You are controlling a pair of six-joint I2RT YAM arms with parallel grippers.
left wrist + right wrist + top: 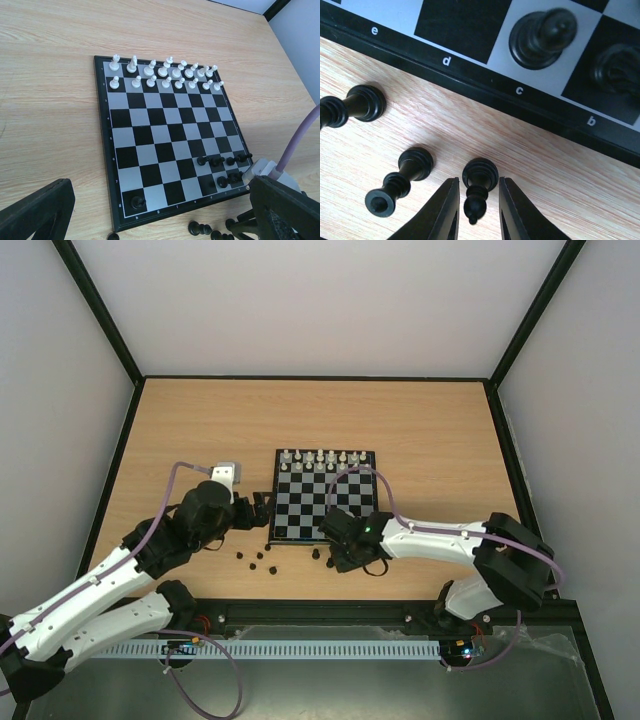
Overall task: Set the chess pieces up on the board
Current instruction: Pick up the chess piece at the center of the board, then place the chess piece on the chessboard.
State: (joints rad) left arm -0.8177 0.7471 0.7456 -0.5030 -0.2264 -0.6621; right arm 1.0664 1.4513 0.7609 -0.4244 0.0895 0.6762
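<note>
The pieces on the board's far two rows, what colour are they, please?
White pieces, clearest in the left wrist view.

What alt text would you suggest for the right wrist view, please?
The right gripper straddles a black chess piece standing on the wooden table, just off the board edge. Two more black pieces stand to its left; two others stand on the board.

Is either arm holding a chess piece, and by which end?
Seemingly neither. The right tool straddles the slim top of a standing black piece, gaps either side; the left tool gapes empty.
</note>
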